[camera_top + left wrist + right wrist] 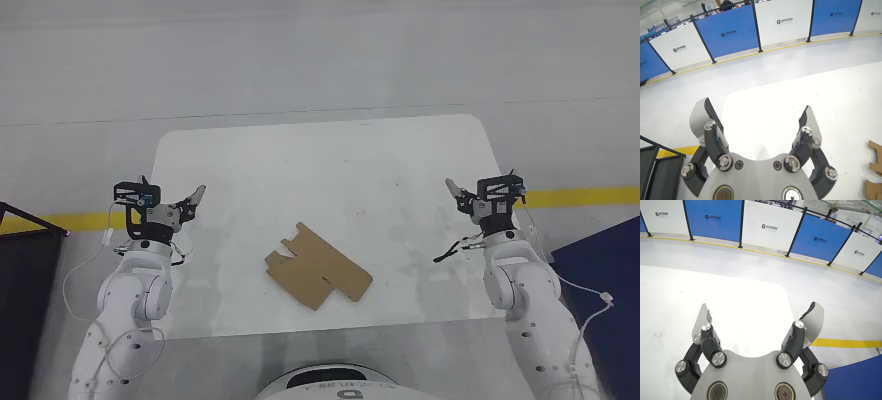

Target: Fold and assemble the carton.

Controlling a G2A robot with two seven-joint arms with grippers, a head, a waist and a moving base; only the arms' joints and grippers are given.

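The flat brown cardboard carton blank (318, 267) lies on the near middle part of the white table with rounded corners (400, 160). It is turned at an angle, with its notched end toward the far left. No fold is made yet, so I judge the task is at its very beginning.

The left gripper (757, 108) hovers above the left edge of the table, its 2 fingers spread wide with nothing between them. The right gripper (759, 306) hovers over the right edge, also wide and empty. Both are well apart from the carton.

To do the first step well, I think 1 gripper should press down on a panel while the other takes a free flap, because thin cardboard on a smooth top will probably slide. Getting a finger under the flat edge may be the difficult part.

The table top is smooth and bright, with a few small dark marks. Around it is a grey floor with a yellow line (580, 197). A fence of blue and white panels (725, 37) on black posts closes the area.
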